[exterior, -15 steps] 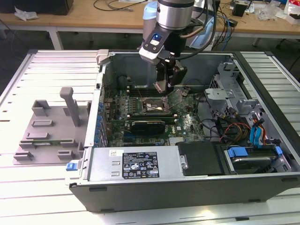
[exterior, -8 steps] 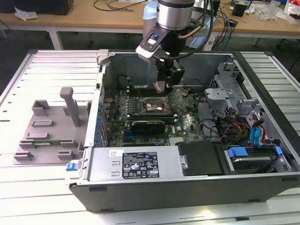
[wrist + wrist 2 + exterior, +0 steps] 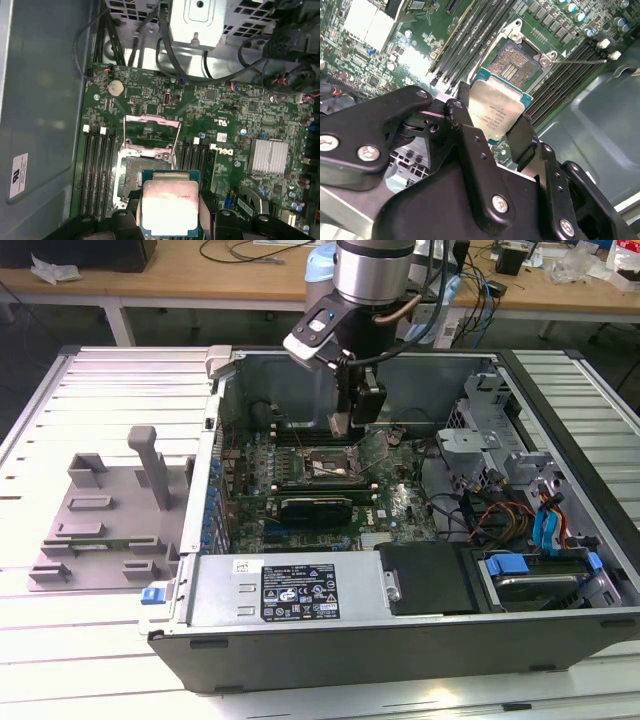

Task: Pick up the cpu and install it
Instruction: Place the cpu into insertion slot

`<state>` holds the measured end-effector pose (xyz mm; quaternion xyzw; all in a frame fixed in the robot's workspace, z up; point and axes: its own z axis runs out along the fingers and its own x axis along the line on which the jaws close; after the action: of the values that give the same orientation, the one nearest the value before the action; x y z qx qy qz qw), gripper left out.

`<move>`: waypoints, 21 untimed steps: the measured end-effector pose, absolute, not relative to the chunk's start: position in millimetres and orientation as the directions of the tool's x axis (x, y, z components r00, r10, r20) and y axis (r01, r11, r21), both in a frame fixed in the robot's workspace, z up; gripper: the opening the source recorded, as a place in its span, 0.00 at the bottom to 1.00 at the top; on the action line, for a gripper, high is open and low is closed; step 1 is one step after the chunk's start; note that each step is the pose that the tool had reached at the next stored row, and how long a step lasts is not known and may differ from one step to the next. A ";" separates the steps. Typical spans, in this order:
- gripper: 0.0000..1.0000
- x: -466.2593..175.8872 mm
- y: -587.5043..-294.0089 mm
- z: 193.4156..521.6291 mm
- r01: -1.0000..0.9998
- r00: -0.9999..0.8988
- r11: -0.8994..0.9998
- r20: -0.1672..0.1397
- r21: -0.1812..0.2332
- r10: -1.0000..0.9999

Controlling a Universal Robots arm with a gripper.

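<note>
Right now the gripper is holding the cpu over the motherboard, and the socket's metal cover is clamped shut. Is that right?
Not quite. The metal cover is swung open, leaving the socket bare, as the first wrist view shows. The rest is right: the gripper is shut on the cpu over the motherboard.

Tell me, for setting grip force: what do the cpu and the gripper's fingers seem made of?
The cpu: pale silver-grey top, likely metal, by its dull sheen; green rim looks like circuit board. The gripper has matte black fingers with screws: plastic or coated metal, unclear.
</note>
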<state>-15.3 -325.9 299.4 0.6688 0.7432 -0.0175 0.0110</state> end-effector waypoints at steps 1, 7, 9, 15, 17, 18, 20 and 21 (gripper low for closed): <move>0.55 -15.3 -325.9 299.3 0.995 -0.097 0.096 -0.040 -0.011 0.995; 0.55 -15.3 -325.9 298.8 1.000 -0.026 0.026 -0.040 -0.011 0.999; 0.55 -15.3 -325.9 298.8 1.000 -0.026 0.025 -0.040 -0.011 0.999; 0.55 -15.3 -325.9 293.4 1.000 -0.026 0.025 -0.040 -0.011 0.999; 0.55 -15.4 -325.9 289.9 1.000 -0.026 0.025 -0.040 -0.011 0.999; 0.55 -15.4 -325.9 288.4 1.000 -0.026 0.025 -0.040 -0.011 0.999; 0.55 -15.3 -325.6 287.1 1.000 -0.026 0.025 -0.040 -0.011 0.999; 0.55 -15.4 -325.4 286.0 1.000 -0.026 0.025 -0.040 -0.011 0.999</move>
<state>-15.4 -325.4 286.0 0.6978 0.7159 -0.0181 0.0104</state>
